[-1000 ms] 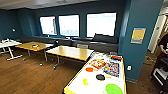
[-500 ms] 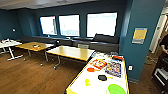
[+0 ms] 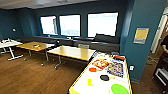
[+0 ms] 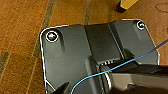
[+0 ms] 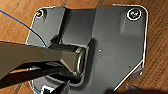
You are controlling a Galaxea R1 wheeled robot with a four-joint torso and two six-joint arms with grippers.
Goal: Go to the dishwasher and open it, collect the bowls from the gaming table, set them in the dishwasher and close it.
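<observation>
The gaming table, white-topped with a yellow frame, stands at the lower right of the head view. On it lie a lime green bowl at the near end, a dark bowl and an orange-red bowl further along. A small yellow piece lies beside them. Flat colourful game boxes cover the far end. The dishwasher is out of view. Both wrist views look down past the robot's dark plate onto wood floor; the foot of a yellow leg is close to the left arm.
Wooden-topped tables stand left of the gaming table, with a white table at the far left. A dark bench runs under the windows. A teal pillar rises behind the table. A person stands at the right edge.
The whole head view has shifted a little, bringing the gaming table slightly nearer; the bowls and boxes lie as before.
</observation>
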